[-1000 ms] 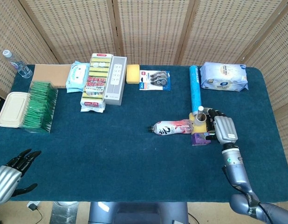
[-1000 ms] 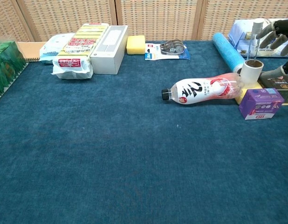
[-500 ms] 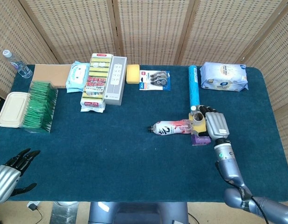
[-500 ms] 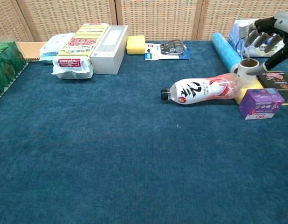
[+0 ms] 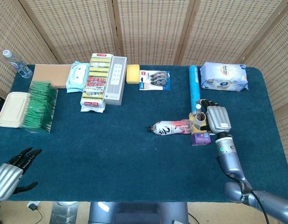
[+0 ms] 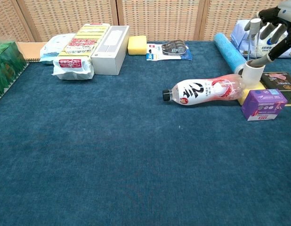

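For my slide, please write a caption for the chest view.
Right hand hovers above a white cup beside a lying bottle.

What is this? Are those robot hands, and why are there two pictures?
Yes, it is a robot with two arms, each ending in a metal hand. One picture looks down from its head, the other looks forward from its chest. The right hand hovers with spread fingers over a white cup standing beside a bottle lying on its side and a small purple box. I cannot tell if it touches the cup; it holds nothing. The left hand waits open at the near edge of the blue table. Further back lie a blue tube, wipes packs and a yellow sponge.
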### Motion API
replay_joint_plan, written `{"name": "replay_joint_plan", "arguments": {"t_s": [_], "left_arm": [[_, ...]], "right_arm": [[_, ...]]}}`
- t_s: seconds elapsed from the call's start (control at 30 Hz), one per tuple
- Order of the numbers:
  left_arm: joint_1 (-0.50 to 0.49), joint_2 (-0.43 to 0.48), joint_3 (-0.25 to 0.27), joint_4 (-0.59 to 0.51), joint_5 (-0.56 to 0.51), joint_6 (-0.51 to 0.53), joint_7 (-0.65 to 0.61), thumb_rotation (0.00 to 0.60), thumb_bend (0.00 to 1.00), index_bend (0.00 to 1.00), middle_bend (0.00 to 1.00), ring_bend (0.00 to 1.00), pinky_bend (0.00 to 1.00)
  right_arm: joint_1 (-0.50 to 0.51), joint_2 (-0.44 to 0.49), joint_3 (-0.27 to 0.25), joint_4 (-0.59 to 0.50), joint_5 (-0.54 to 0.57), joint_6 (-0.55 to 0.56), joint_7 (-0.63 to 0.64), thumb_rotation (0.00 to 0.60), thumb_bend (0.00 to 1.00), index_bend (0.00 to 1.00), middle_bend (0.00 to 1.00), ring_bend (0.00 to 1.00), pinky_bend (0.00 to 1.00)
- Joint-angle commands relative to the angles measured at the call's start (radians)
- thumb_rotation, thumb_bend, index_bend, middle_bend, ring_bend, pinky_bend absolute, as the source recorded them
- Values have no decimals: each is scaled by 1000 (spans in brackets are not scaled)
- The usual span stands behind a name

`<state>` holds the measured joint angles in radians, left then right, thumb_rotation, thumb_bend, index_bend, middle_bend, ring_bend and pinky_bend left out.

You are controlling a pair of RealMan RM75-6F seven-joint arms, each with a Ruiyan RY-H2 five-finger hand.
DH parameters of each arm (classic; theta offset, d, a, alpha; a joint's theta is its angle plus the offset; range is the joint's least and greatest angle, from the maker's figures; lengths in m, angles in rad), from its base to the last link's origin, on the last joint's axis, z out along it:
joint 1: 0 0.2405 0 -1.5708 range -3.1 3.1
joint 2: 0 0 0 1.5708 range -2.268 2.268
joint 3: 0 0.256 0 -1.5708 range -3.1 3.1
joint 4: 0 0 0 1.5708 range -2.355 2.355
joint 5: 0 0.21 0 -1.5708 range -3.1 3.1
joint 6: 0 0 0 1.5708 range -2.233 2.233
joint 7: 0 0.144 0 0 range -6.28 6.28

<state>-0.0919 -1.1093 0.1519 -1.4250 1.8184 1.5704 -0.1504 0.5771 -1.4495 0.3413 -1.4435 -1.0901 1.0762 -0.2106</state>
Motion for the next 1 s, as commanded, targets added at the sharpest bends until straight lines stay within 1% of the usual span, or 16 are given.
{"name": "replay_joint_plan", "arguments": {"t_s": [0.03,0.2,0.37,0.43,0.73,0.8,0.87,1.0], "left_arm": [[0,1,0,-1,0,-1,1,600,114,1,169,105,299],[0,1,1,-1,1,1,0,600,114,1,169,105,299],[1,2,1,0,0,3,-2,600,113,1,170,104,299],[2,2,1,0,0,4,-2,600,113,2,170,105,299],[4,2,0,2,-1,7,-2,600,113,1,170,104,299],[4,1,-1,1,-4,5,-2,600,114,1,170,104,299],[3,1,-1,0,-5,2,0,600,114,1,170,105,299],[0,1,-1,-3,-7,-6,6,600,114,1,170,105,299]], "right_arm": [[2,-2,-4,4,2,2,2,600,169,272,352,346,349],[6,-7,-13,13,9,4,2,600,175,312,405,414,393],[14,-13,-20,25,15,-1,-4,600,183,426,494,510,469],[18,-15,-22,28,18,-2,-8,600,186,451,508,524,484],[31,-32,-23,53,25,2,-16,600,205,482,549,596,546],[34,-35,-22,60,25,5,-18,600,210,489,559,621,592],[37,-37,-21,66,25,7,-20,600,219,498,579,662,679],[43,-40,-21,76,25,12,-27,600,230,514,613,713,774]]}}
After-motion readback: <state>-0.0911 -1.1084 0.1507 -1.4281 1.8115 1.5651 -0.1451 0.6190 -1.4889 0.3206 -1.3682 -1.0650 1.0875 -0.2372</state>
